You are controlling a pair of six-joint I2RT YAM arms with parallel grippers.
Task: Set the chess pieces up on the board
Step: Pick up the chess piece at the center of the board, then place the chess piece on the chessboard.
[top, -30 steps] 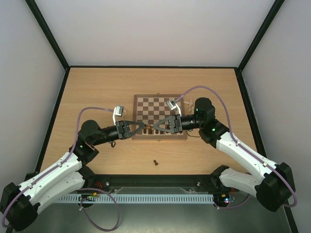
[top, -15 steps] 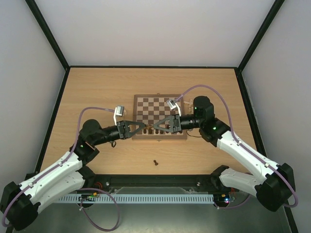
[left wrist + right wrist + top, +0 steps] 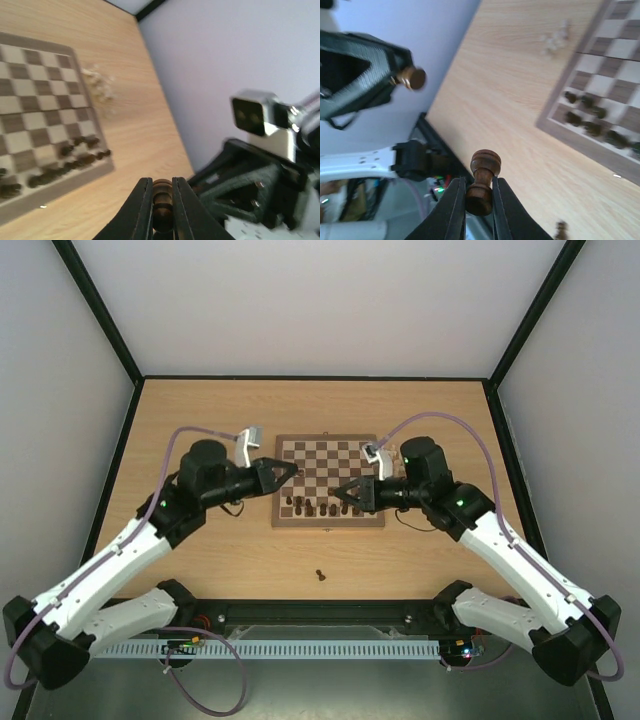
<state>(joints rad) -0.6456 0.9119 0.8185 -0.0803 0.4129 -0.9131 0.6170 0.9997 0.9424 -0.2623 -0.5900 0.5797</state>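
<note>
Chess pieces [image 3: 318, 508] of the dark set are standing in a short row along the near edge of the board [image 3: 330, 452]. The pale pieces [image 3: 97, 84] are sitting in what looks like loose heaps just beside its left and right sides. My left gripper [image 3: 161, 184] is pinching a first dark piece [image 3: 161, 207] above the board's left edge. My right gripper [image 3: 479, 186] is clamping a second dark piece [image 3: 482, 180] by its lower part, above the near squares. A stray dark piece [image 3: 320, 575] is sitting alone on the table [image 3: 200, 410], well apart from the board, nearer my bases.
</note>
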